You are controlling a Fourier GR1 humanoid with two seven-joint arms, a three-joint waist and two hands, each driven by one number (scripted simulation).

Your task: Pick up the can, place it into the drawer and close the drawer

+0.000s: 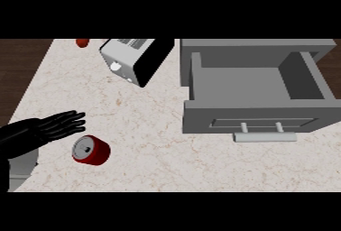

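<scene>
Down on the pale speckled stone counter (160,153), seen from the head view, the short red metal can (90,150) with a silver top stands tilted, well to the left of the open grey box-shaped drawer (256,85) and nearer the view's lower edge than it; the drawer's inside shows bare grey, and its front panel carries a pale grey bar handle (264,136); the black left hand (50,127) shows just up and left of the can, fingers straight and slightly spread, pointing toward the drawer, apart from the can; a silver and black toaster (133,58) lies tilted just left of the drawer's far end; a small red object (82,43) sits at the counter's far edge, left of the toaster.
</scene>
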